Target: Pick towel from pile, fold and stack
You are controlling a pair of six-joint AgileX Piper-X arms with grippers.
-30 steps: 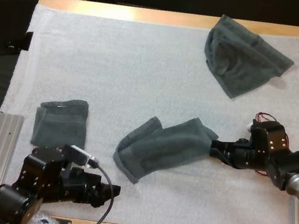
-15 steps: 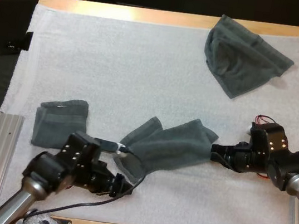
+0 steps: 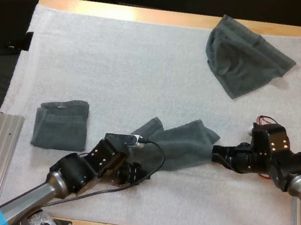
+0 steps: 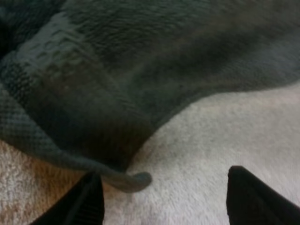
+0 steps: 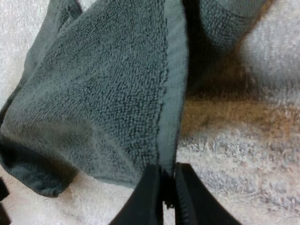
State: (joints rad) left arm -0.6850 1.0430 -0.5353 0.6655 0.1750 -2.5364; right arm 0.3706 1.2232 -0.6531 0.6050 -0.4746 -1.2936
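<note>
Pinching towel edge | right jaws clamped on it | left jaws apart at its opposite corner

Three dark grey-green terry towels lie on the white mat.

1. Middle towel: loosely spread and elongated, set diagonally near the mat's centre. Its left end is rumpled, with a banded hem curling off the mat. Its right corner is pinched in the jaws of the right gripper.
2. Folded towel: a flat, compact rectangle near the left edge.
3. Crumpled towel: bunched at the far right corner.
</note>
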